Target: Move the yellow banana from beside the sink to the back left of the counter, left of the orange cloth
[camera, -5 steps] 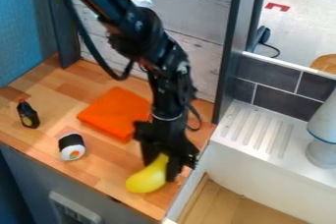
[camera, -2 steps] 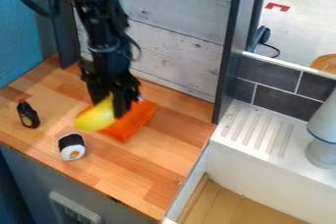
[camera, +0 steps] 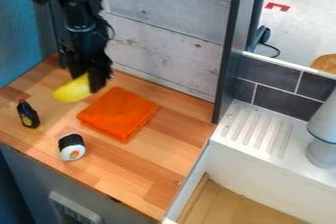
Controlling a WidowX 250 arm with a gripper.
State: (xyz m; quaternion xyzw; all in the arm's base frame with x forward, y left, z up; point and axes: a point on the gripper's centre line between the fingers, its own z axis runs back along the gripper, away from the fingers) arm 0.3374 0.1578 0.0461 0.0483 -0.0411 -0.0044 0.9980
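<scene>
The black gripper (camera: 89,81) hangs over the back left of the wooden counter, shut on a yellow banana-like toy (camera: 72,89) whose free end points left. Just right of and in front of it lies a folded orange cloth (camera: 118,113), flat on the wood. A small dark bottle with a red cap (camera: 27,115) is at the counter's left. Nearer the front edge sits a black and white sushi roll toy (camera: 71,147).
The wooden counter (camera: 172,155) has a whitewashed plank wall (camera: 171,36) behind it and a blue panel (camera: 25,34) at the left. At the right stand a dark post (camera: 229,53), a white sink (camera: 253,134) and a grey-white object (camera: 322,137).
The gripper has moved left and back from the counter's front right, past the orange cloth, carrying the yellow toy along. The cloth, bottle and sushi roll stayed put.
</scene>
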